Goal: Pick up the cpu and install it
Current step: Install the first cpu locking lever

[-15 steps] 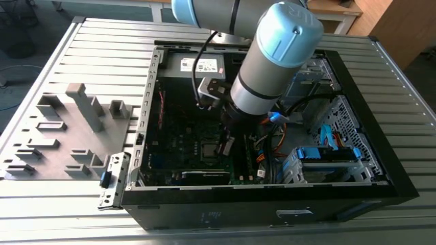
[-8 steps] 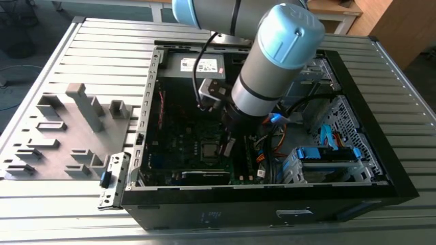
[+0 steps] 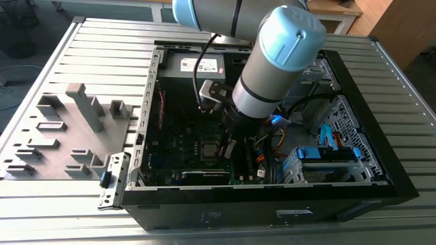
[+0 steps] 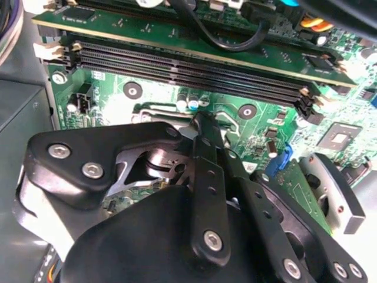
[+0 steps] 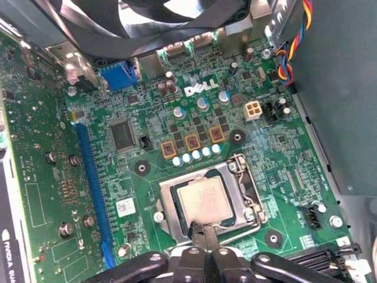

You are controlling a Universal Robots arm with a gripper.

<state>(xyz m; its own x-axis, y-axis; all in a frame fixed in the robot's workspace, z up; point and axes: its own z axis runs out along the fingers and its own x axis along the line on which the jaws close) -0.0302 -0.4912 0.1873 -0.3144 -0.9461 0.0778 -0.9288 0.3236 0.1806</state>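
We see the gripper [image 5: 203, 236] closed, fingertips together, touching the cpu [image 5: 203, 199] seated in its socket [image 5: 168, 203] at the cpu's 6 o'clock edge.

Your exterior view is evenly lit, though the case [image 3: 381, 168] interior sits dim. Both wrist views are bright (close linkage [image 4: 206, 194] soft), with glare on the board [image 5: 194, 88].
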